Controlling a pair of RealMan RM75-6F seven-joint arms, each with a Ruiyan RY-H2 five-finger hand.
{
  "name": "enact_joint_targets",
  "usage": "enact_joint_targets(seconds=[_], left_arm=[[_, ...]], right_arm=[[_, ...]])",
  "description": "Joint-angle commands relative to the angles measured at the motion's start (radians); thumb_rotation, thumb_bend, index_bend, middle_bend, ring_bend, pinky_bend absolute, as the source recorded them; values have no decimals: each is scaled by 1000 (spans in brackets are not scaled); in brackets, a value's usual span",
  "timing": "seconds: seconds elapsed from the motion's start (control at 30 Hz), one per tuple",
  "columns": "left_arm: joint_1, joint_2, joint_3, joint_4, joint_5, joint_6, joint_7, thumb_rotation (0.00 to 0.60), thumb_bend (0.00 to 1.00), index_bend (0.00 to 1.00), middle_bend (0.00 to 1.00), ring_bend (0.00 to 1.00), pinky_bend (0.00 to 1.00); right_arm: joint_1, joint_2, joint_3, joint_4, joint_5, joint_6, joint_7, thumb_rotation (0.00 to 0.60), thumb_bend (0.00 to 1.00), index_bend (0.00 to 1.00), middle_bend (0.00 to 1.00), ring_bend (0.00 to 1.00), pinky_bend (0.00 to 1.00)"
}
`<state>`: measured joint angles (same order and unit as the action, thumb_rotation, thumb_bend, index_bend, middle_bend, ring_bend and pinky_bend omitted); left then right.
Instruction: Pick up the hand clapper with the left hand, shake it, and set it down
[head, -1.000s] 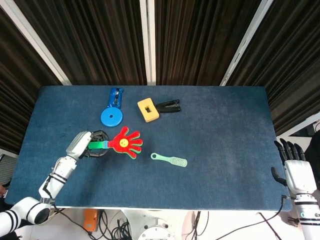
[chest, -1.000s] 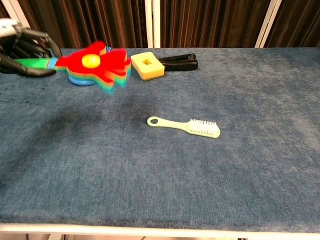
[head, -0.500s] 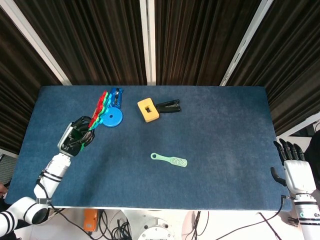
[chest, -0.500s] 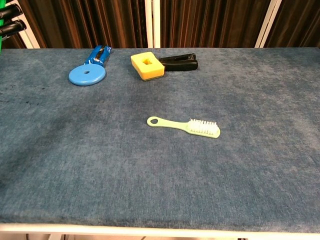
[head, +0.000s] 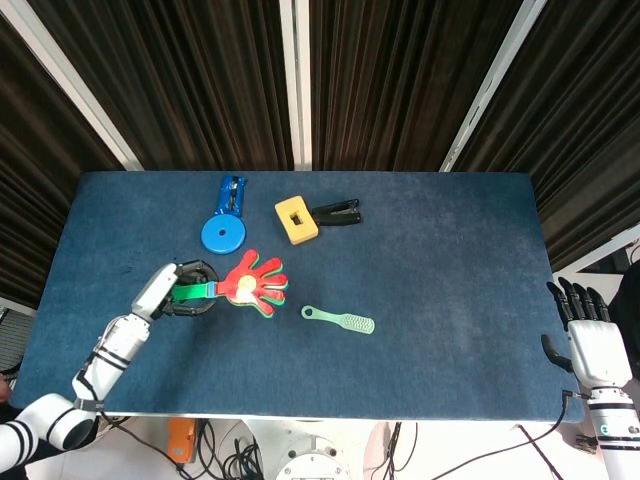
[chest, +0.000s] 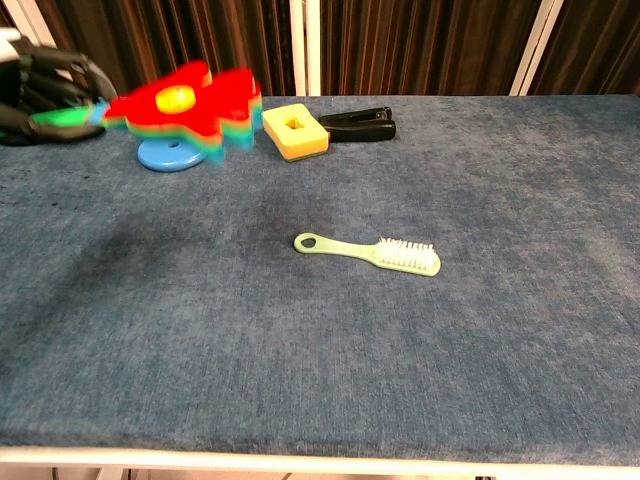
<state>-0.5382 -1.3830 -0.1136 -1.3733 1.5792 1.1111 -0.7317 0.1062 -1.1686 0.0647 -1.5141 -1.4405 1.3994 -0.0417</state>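
The hand clapper (head: 252, 285) is a stack of red, yellow and green hand shapes on a green handle. My left hand (head: 178, 290) grips that handle above the left part of the blue table (head: 450, 260). In the chest view the hand clapper (chest: 190, 108) is blurred and held in the air, pointing right from my left hand (chest: 45, 95). My right hand (head: 590, 335) stays off the table's right edge, fingers apart and holding nothing.
A blue disc tool (head: 224, 228), a yellow block (head: 296, 220) with a black clip (head: 338, 211) and a pale green brush (head: 340, 319) lie on the table. The blue disc (chest: 172, 153) sits just behind the clapper in the chest view.
The left hand swung the clapper up and to the far left half a second ago, then back down to the right. The right hand has not moved.
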Motion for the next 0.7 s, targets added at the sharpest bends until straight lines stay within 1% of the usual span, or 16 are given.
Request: enact_joint_targets(seconds=[0.03,0.2,0.37,0.57,0.63,0.7], left_arm=[[-13,-33,39,24,-28,-48,264,600,428,612,678,891,946],[-12,-46,49,36,-18,-24,255,600,427,612,677,891,946],[-14,-61,60,52,-18,-23,216,600,427,612,677,891,946],[-17,-110,69,124,-28,-27,206,600,420,612,680,886,941],[-18,-123,69,145,-31,-24,204,600,413,611,676,866,923],[-18,-135,71,168,-27,-16,214,600,382,601,659,804,866]], right_arm=[[0,0,0,0,0,0,0,600,327,0,0,0,0],[0,0,0,0,1,0,-1,600,327,0,0,0,0],[1,-3,-1,2,2,-4,-3,600,327,0,0,0,0],[0,-2,1,0,5,-2,-5,600,327,0,0,0,0],[0,-1,1,-1,6,-3,-5,600,327,0,0,0,0],[1,-1,2,0,6,-4,-5,600,327,0,0,0,0]])
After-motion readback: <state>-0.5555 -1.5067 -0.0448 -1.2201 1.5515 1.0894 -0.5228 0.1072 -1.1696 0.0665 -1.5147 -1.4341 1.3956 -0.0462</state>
